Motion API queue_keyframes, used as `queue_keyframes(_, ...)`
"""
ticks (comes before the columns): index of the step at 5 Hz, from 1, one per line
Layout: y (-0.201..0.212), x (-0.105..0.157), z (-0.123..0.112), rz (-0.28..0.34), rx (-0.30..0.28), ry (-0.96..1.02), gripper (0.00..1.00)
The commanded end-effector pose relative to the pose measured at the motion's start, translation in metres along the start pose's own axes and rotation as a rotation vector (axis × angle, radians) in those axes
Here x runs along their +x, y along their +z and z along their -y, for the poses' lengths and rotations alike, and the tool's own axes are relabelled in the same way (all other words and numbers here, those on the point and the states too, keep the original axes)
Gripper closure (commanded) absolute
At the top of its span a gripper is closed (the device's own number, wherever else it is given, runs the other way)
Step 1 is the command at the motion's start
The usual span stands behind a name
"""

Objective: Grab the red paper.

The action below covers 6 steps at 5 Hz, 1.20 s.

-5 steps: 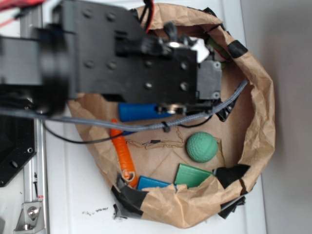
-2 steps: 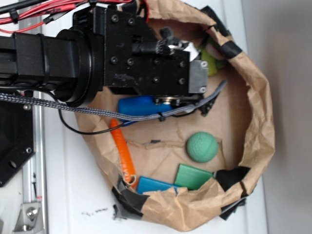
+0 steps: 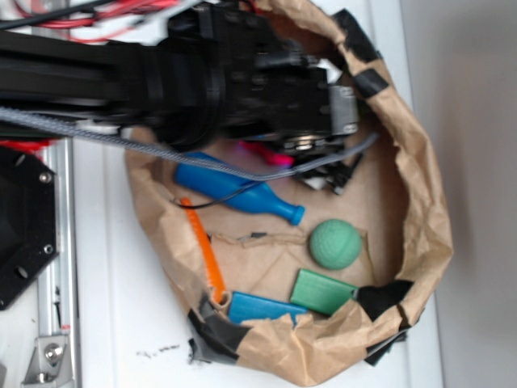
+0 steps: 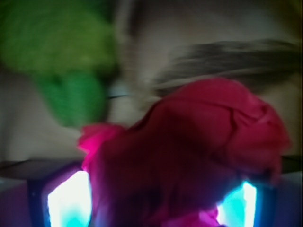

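On the white desk (image 3: 121,323) a rolled-down brown paper sack (image 3: 428,226) corrals the toys. The crumpled deep red paper (image 4: 199,156) fills our wrist view, between the hand's (image 3: 311,158) fingers, beside the blue plastic bottle (image 3: 234,190). We cannot tell whether the fingers have closed.

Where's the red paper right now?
In the exterior view the red paper peeks out under the gripper, inside the paper sack, just above the blue bottle. It fills the wrist view.
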<state>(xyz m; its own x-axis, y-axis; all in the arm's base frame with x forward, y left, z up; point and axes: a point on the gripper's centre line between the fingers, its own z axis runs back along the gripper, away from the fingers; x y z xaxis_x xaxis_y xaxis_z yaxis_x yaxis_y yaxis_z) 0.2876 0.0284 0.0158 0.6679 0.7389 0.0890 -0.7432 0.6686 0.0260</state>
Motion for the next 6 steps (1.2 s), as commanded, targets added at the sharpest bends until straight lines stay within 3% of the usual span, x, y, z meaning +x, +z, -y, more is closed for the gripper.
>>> queue_keyframes(1,-0.005,0.015,-0.002,-0.016,0.042,-0.047,1.0)
queue_keyframes(2,0.005,0.013,-0.002,-0.002,0.045,-0.078,1.0)
queue_keyframes(3,0.04,0.01,0.001,0.078,0.04,-0.173,1.0)
queue_keyframes(4,0.091,0.005,0.005,0.162,-0.055,-0.269,1.0)
queue_keyframes(5,0.142,-0.008,0.009,0.208,-0.16,-0.407,1.0)
queue_keyframes(6,0.193,-0.022,0.021,0.13,-0.238,-0.537,1.0)
